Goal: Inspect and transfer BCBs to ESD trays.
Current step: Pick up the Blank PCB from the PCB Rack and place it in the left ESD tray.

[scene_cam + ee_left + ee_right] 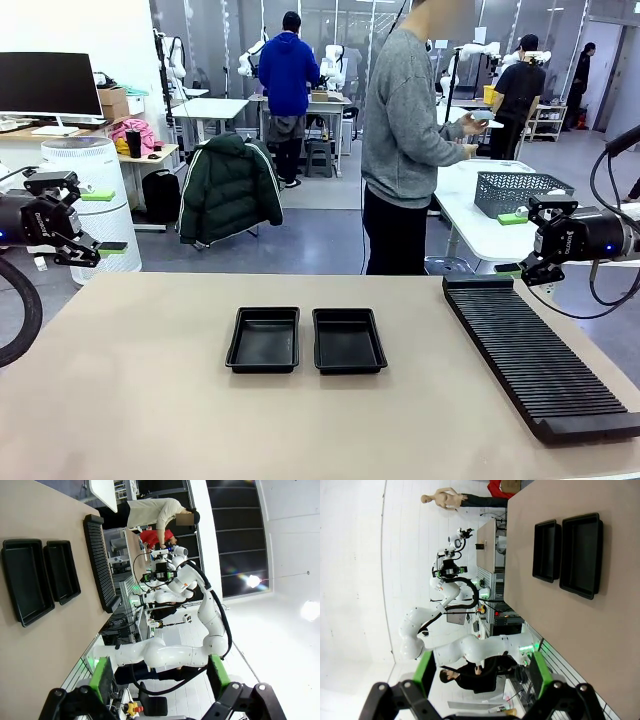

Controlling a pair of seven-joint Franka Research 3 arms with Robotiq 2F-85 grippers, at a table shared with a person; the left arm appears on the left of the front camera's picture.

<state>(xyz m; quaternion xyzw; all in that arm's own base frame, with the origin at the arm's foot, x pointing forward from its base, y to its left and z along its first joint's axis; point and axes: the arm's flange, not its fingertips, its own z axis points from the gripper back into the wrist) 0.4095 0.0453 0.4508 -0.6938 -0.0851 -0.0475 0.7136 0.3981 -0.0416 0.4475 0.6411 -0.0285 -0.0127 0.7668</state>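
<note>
1. We judge the task is at its start. Both ESD trays (305, 340) are empty and neither arm has a BCB.
2. The trays sit side by side, just apart, in the middle of the worktop (130, 400). Their long axes run from near edge to far edge, parallel to the black slotted rack (540, 360) along the right edge.
3. The rack's slots hold no boards.
4. The left gripper (105, 222) hangs off the far-left corner, fingers spread wide and holding nothing.
5. The right gripper (510, 243) hovers by the rack's far end, equally wide and bare.
6. To do this well, we would take a board by its edges and keep its face unobstructed for inspection.
7. We would then turn its long side to match a tray's long axis and lower it flat inside the flared rim.
8. The person (400, 150) stands at the far side, turned away, so we would wait before any handover.
</note>
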